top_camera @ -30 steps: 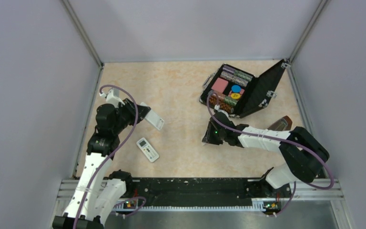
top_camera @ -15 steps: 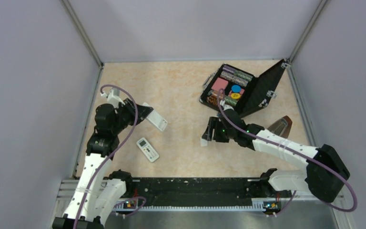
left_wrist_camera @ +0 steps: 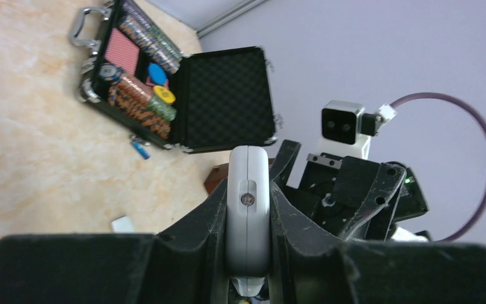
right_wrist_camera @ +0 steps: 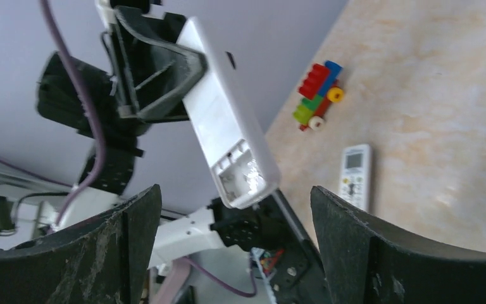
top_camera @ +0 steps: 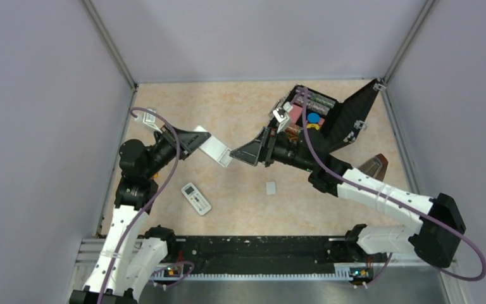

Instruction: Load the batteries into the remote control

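Observation:
The remote control (top_camera: pixel 214 148) hangs in the air, edge-on in the left wrist view (left_wrist_camera: pixel 248 209), with my left gripper (top_camera: pixel 193 140) (left_wrist_camera: pixel 248 190) shut on its sides. Seen from the right wrist, its plain white back (right_wrist_camera: pixel 224 126) faces the camera, and the battery compartment (right_wrist_camera: pixel 243 178) at its free end is uncovered and bare. My right gripper (top_camera: pixel 247 154) (right_wrist_camera: pixel 247 253) stands open, just off that free end, with nothing between its fingers. One small blue battery (left_wrist_camera: pixel 141 149) lies on the table by the case. A small white cover (top_camera: pixel 271 187) (left_wrist_camera: pixel 124 224) lies flat on the table.
An open black case (top_camera: pixel 345 120) (left_wrist_camera: pixel 221 95) of poker chips stands at the back right. A second white remote with a display (top_camera: pixel 195 198) (right_wrist_camera: pixel 356 174) lies near the left arm. A toy of coloured bricks (right_wrist_camera: pixel 318 95) sits on the table, and a brown object (top_camera: pixel 372 166) lies at the right.
My right gripper has lifted off the table, opened and swung left to the remote, leaving the white cover lying there. The left arm has carried the remote to the right.

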`<action>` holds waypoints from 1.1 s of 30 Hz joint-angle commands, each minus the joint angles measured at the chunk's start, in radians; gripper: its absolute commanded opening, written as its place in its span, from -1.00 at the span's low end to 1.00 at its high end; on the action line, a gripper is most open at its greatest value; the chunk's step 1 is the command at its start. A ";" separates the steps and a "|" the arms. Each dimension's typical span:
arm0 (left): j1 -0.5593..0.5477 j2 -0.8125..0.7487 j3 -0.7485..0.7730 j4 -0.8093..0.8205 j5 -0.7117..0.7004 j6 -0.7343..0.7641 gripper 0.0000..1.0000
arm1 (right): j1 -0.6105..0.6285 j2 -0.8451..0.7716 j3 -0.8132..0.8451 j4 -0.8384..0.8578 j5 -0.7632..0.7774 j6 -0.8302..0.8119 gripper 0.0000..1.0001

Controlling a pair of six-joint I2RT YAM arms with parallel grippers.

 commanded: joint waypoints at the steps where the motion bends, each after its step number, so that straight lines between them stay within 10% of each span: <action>1: -0.014 -0.024 -0.022 0.214 0.012 -0.213 -1.00 | 0.043 0.053 0.061 0.221 -0.004 0.143 0.71; 7: -0.049 -0.025 -0.030 0.263 -0.030 -0.317 -1.00 | 0.050 0.096 0.082 0.308 -0.020 0.244 0.57; 18: -0.089 -0.004 -0.023 0.305 -0.027 -0.346 -1.00 | 0.054 0.140 0.081 0.412 -0.049 0.334 -0.57; 27: -0.088 -0.019 0.085 0.082 0.003 -0.150 -0.02 | 0.026 0.121 0.062 0.362 -0.107 0.328 -0.95; 33: -0.087 0.008 0.140 0.030 0.102 -0.091 -0.07 | -0.022 0.110 0.065 0.326 -0.197 0.331 -0.96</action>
